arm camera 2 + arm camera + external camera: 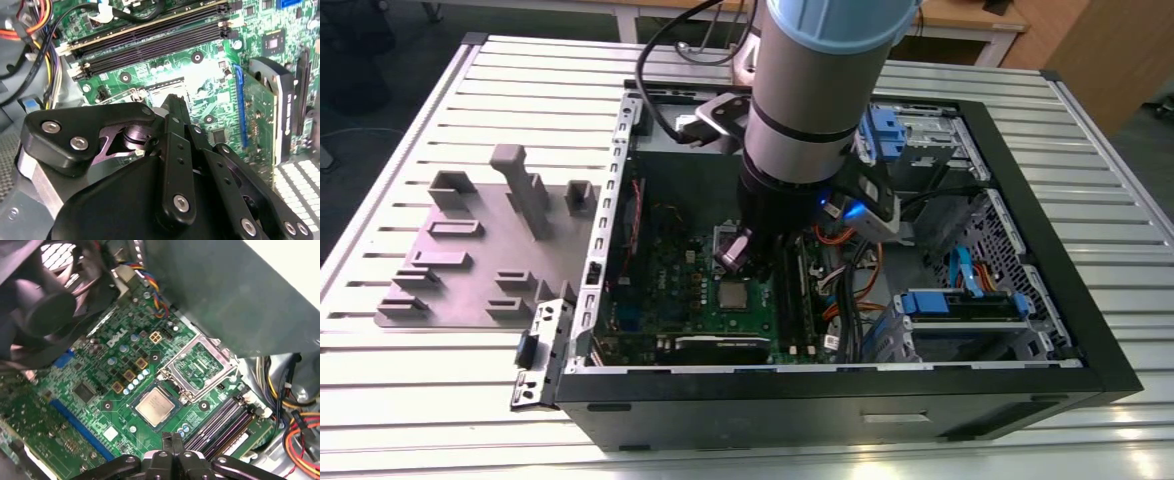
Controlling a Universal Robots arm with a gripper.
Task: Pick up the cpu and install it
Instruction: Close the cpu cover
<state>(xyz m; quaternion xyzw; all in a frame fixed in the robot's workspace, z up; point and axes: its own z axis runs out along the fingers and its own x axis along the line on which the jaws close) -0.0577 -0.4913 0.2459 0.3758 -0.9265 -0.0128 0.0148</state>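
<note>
Hovering over the green motherboard (75, 405), the gripper (172, 442) had its fingers pressed together, holding nothing. The cpu (155, 406) sat in its socket, the open silver frame (198, 366) at its 1 o'clock. Seating looked done; closing that frame seemed still undone.

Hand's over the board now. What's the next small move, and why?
Probably shift the hand sideways toward the open socket frame, to fold it down. The cpu already lies flat in its socket on the motherboard. The frame lies hinged open beside it, and the hand hangs above, shut and empty.
</note>
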